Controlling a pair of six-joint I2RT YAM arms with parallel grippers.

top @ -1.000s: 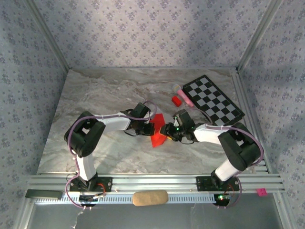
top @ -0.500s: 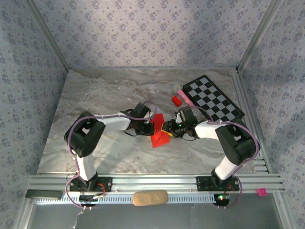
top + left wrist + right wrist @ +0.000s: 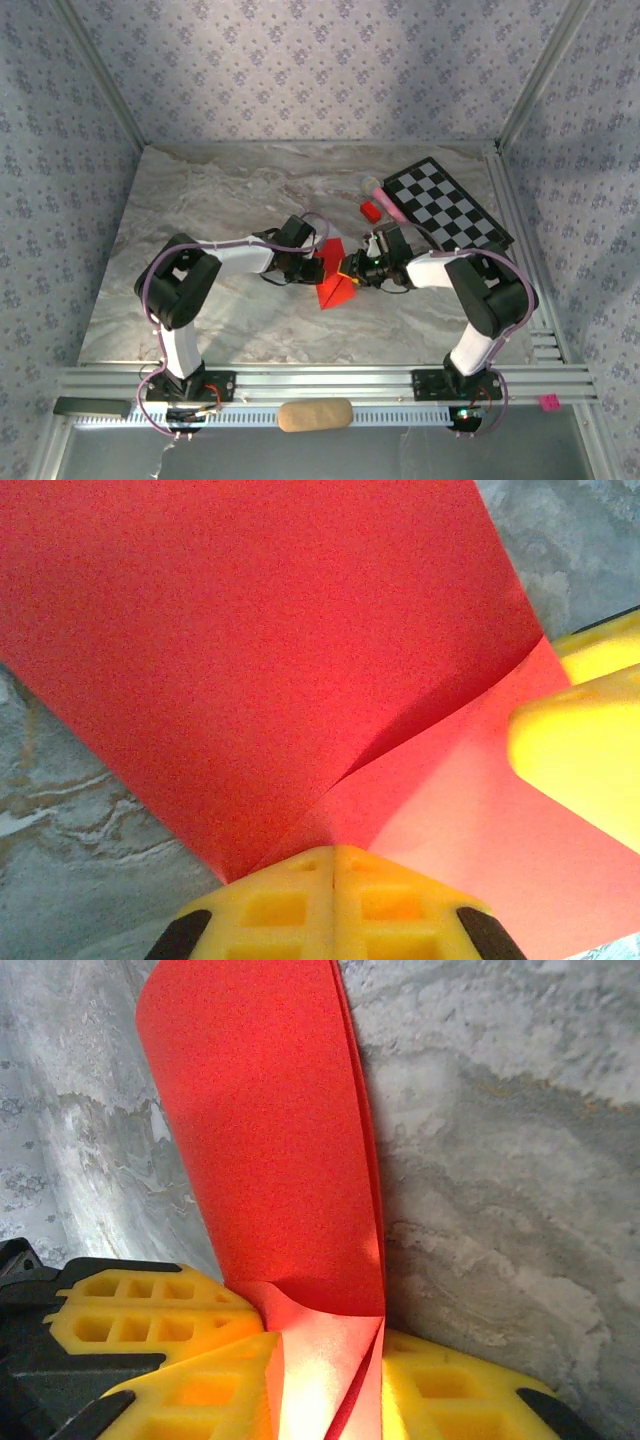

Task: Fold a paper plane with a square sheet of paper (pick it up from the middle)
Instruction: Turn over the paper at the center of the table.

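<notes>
My left tool (image 3: 333,858) is clamped on the creased square sheet of paper (image 3: 260,630) above the tabletop (image 3: 500,1160). My right tool (image 3: 325,1375) straddles a fold; clamped or not, I cannot tell.

The grey marbled bench (image 3: 200,200) carries a black-and-white checkerboard (image 3: 447,207) at its far right corner. A small red block (image 3: 371,210) lies near the board's left edge, with a pink object (image 3: 388,203) between them.

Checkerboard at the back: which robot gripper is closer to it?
Right. The right gripper is on the side of the red paper that faces the checkerboard; the left gripper is on the other side, farther off.
</notes>
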